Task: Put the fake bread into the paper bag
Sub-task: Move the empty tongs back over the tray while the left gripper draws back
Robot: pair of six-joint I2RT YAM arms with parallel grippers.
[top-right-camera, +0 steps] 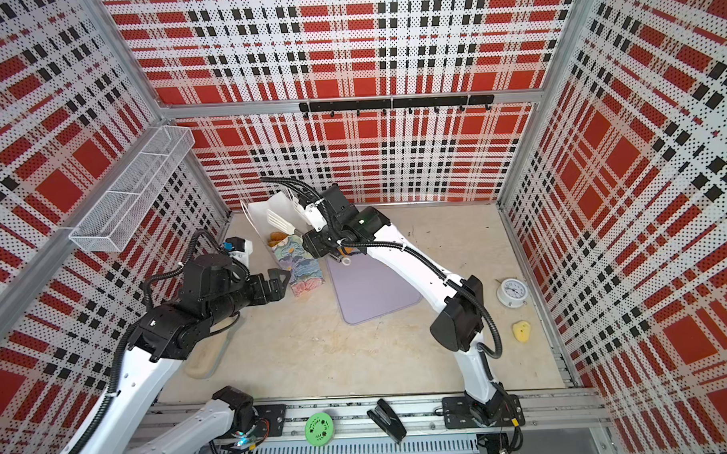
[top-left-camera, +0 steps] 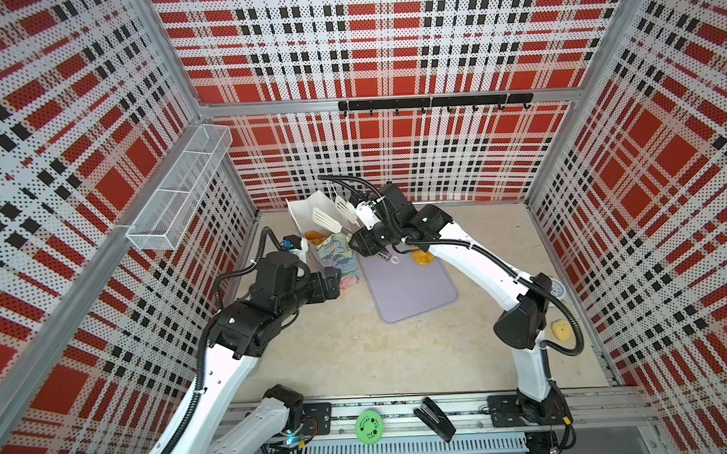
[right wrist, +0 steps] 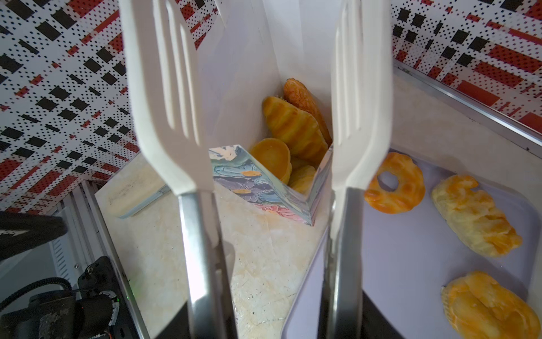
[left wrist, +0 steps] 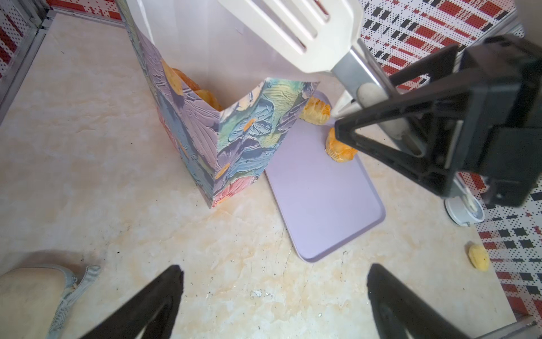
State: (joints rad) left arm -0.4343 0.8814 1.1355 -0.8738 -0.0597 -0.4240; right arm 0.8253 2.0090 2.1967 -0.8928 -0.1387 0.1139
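Overhead and wrist views of a plaid-walled work cell; I am steering two arms.

Furthest left of the tongs [right wrist: 173, 117], my left gripper [left wrist: 274, 268] hangs empty with its fingers spread wide. It is near the printed side of the paper bag [left wrist: 234, 141] and apart from it. A pale cushioned thing [top-right-camera: 208, 358] lies on the table under that arm.

The paper bag stands upright beneath the tongs' blades, mouth open and white inside showing. Several pieces of fake bread [right wrist: 293, 126] already lie in its bottom.

My right gripper [left wrist: 366, 102] clamps the tongs (white slotted blades on metal arms) by the handles. The blades stand wide apart and hold nothing.

To the right of the blades, under the handles, sits the lilac tray [right wrist: 410, 264] with three pieces not yet bagged. They are a ring doughnut [right wrist: 394, 183] nearest the bag, a long flaky pastry [right wrist: 475, 217] and a rounder folded pastry [right wrist: 487, 305].

I judge them light, glossy, likely slippery, and firm enough to squeeze. I would take each across its thick middle, and the doughnut across its ring. The bag looks thin and easy to tip. Its near wall stands between tray and mouth, so each piece must go over it.

Far right of the tongs, a white clock [top-right-camera: 511, 291] and a small yellow lump [top-right-camera: 522, 330] lie clear of that path.
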